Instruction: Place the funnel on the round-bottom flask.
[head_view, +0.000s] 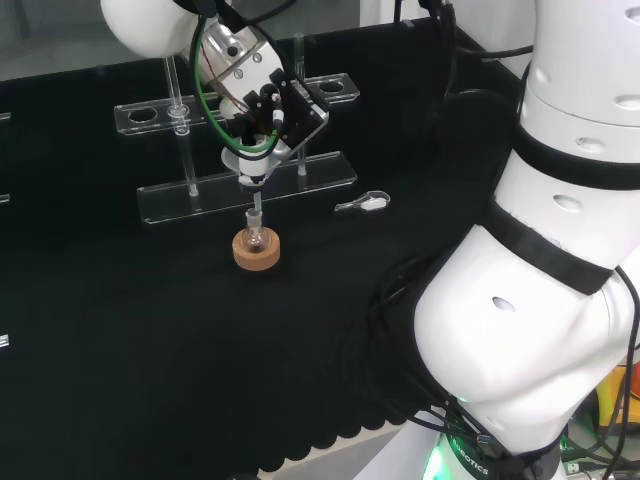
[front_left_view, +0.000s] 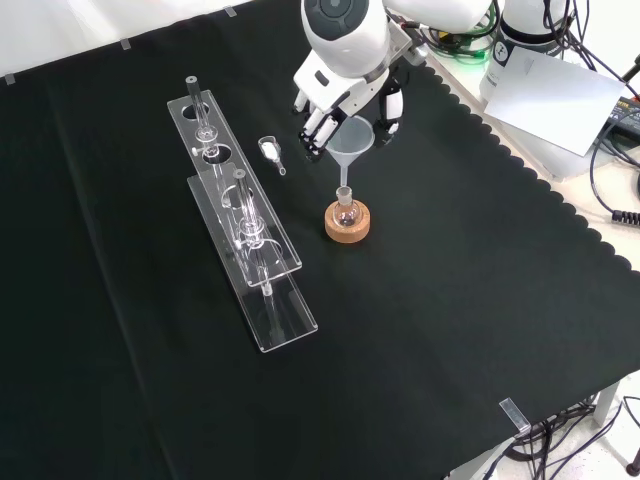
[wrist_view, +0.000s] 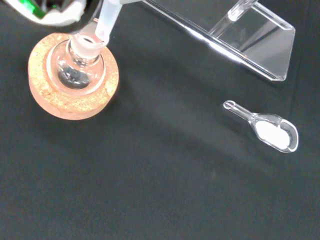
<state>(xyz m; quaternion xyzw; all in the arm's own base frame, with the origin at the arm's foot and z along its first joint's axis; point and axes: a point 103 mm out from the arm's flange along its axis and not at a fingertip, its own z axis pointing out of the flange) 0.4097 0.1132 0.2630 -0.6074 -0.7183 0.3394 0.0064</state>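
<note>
Nearest you in the front view, the round-bottom flask (front_left_view: 346, 212) sat upright in its cork ring (front_left_view: 347, 224), so its neck faced straight up. Above it, you had the funnel (front_left_view: 352, 143) with its stem tip at the mouth, aligned for seating. Behind, the hand (front_left_view: 340, 105) had its fingers curled round the funnel's rim, keeping it vertical

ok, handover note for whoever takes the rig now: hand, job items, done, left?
Hand: fingers curled round the clear plastic funnel, holding it upright.
Small clear glass round-bottom flask: upright on its cork ring stand, mid-cloth.
Done: funnel stem lined up at the flask neck; the wrist view shows the tip at the mouth.
Left: seat the stem, release, withdraw.
</note>
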